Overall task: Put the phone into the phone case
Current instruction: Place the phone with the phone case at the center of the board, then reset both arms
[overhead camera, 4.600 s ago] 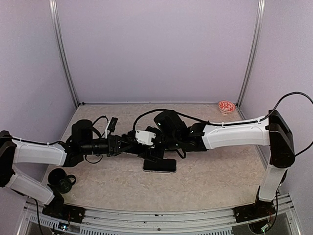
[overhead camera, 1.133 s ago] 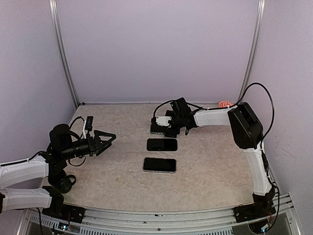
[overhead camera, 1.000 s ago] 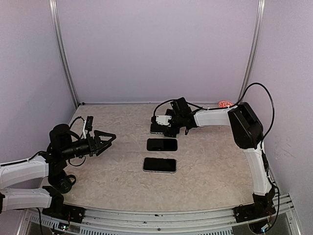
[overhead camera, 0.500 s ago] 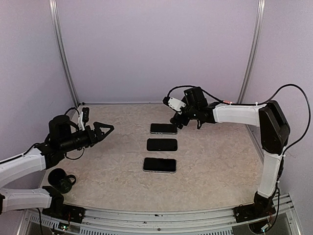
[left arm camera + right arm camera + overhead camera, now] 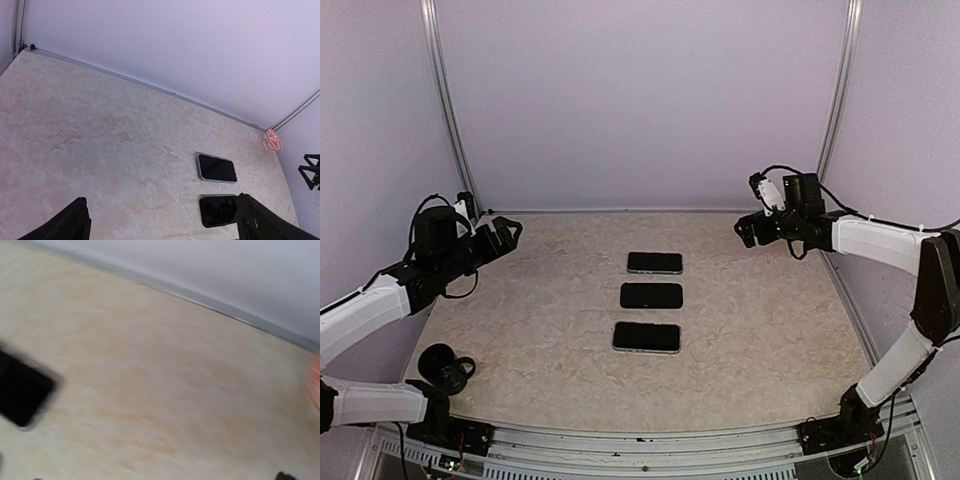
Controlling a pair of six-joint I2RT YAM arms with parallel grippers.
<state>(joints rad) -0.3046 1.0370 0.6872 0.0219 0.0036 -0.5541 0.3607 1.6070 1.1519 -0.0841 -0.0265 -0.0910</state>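
Three flat dark slabs lie in a column at mid-table. The far phone and the near phone have silver rims. The middle slab is all black and looks like the phone case; I cannot tell whether anything is in it. My left gripper hangs open at the far left, high above the table, holding nothing. In the left wrist view the far phone is clear and the black slab is partly behind a finger. My right gripper is open and empty at the far right.
A black mug stands by the left arm's base. A small red dish sits in the far right corner. The right wrist view is blurred; a dark slab shows at its left edge. Walls and metal posts close the back.
The right gripper let go of the far phone, lifted and swung away to the right. The left arm rose and drew back to the far left. The three slabs have stayed put.
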